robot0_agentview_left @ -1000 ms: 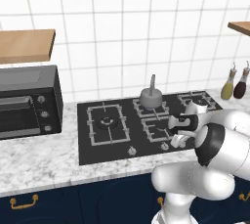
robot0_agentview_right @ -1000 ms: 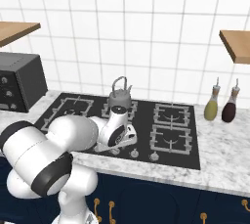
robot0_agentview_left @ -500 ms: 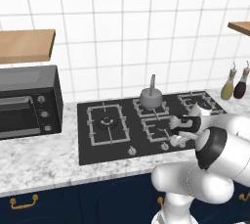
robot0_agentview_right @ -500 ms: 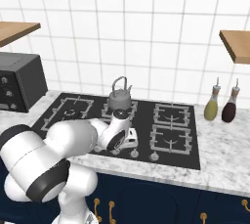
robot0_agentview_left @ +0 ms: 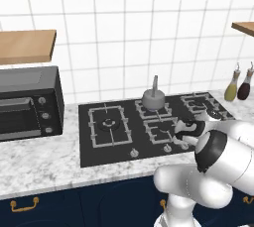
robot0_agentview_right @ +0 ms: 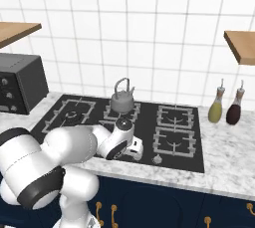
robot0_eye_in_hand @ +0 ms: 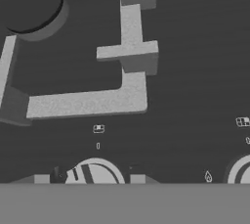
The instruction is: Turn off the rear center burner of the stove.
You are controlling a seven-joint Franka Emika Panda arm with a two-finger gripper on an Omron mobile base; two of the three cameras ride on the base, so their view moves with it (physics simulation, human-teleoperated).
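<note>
The gripper (robot0_agentview_right: 135, 148) has dropped lower onto the stove's (robot0_agentview_right: 194, 158) front knob row; a knob (robot0_eye_in_hand: 93, 171) sits beneath it; its opening can't be told.

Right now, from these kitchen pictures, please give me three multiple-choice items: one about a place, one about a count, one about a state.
1. Where does the kettle stand?
A. on the toaster oven
B. on the rear center burner of the stove
C. on the wooden shelf

2. How many bottles stand on the counter right of the stove?
A. two
B. four
C. none

3. What is the state of the toaster oven door?
A. open wide
B. removed
C. closed

Answers:
1 B, the grey kettle sits on the small grate at the back middle.
2 A, a yellow-green bottle and a dark bottle stand side by side.
3 C, the glass door lies flat against the front.
</note>
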